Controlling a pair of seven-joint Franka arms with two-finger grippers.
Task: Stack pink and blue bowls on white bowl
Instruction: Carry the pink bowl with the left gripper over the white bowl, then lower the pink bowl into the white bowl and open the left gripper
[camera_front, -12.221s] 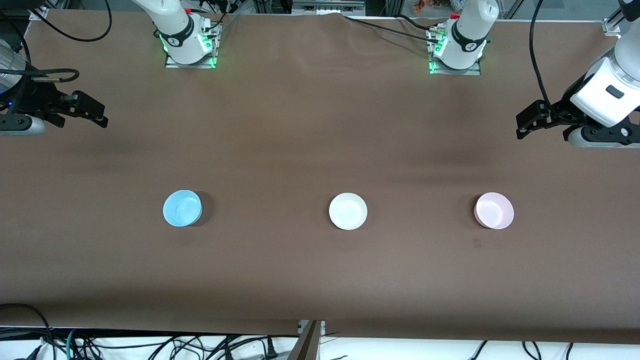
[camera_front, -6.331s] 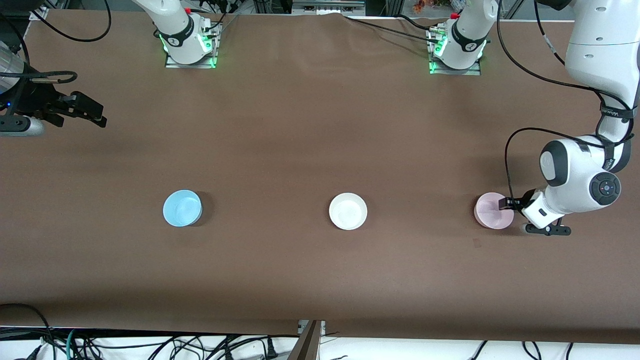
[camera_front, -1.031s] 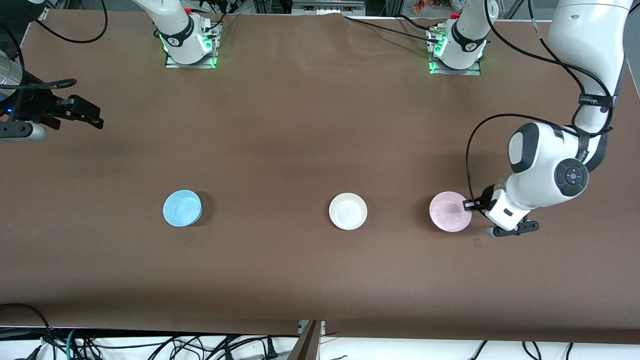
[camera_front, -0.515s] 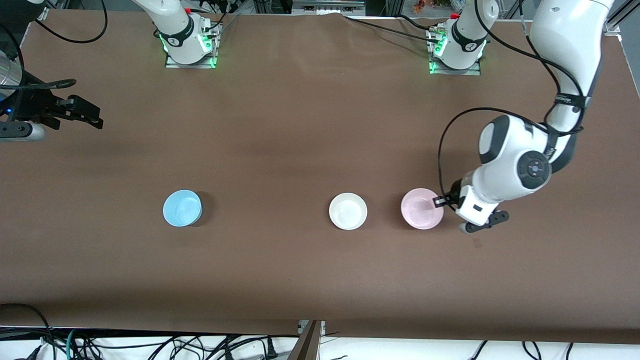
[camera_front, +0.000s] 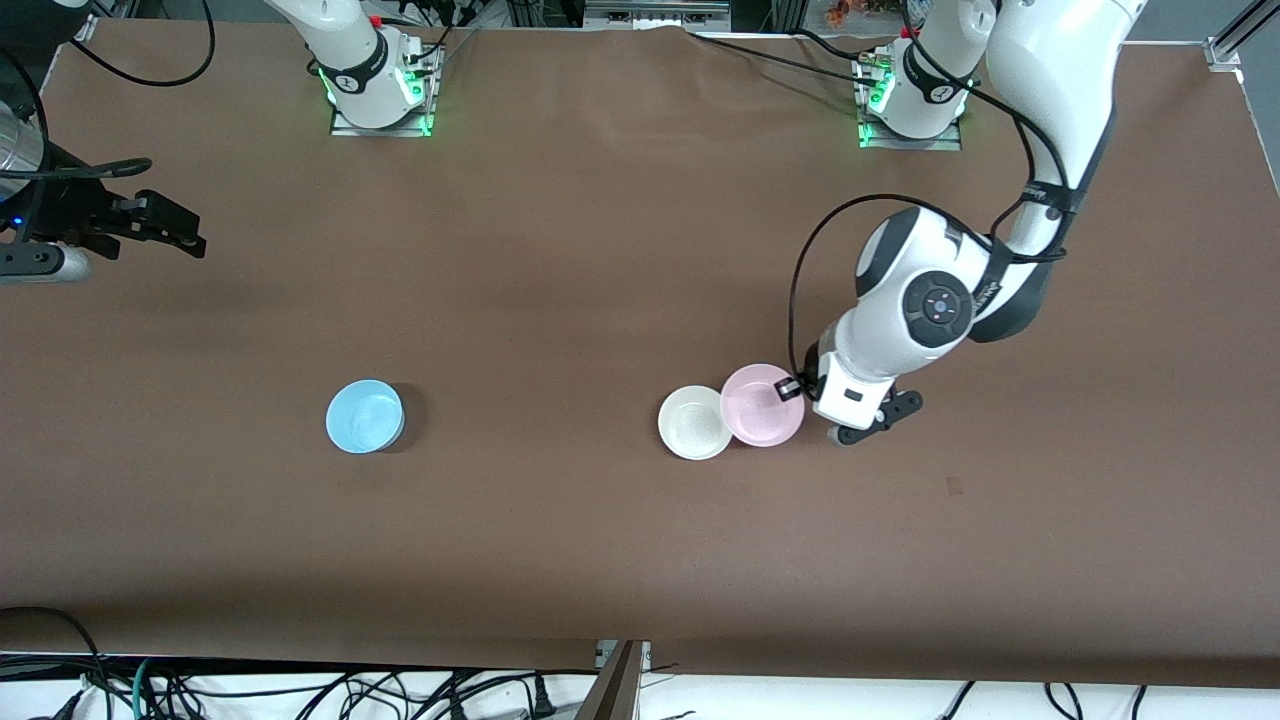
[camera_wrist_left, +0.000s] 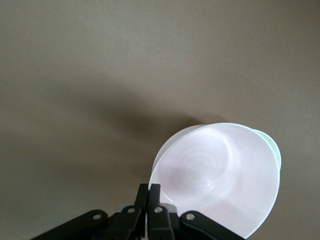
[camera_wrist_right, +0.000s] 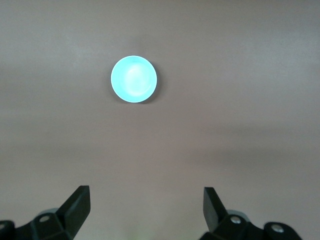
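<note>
Left gripper (camera_front: 797, 388), jaws clamped on the pink bowl (camera_front: 762, 405) rim, should centre it over the white bowl (camera_front: 692, 423) before release; right gripper (camera_front: 190, 235) waits, jaws apart

no text, label or number can be read anywhere.

Brown matte surface (camera_front: 560, 250), evenly lit with soft shadows; tangled dark cables (camera_front: 300, 690) along white floor edge nearest front camera.
</note>
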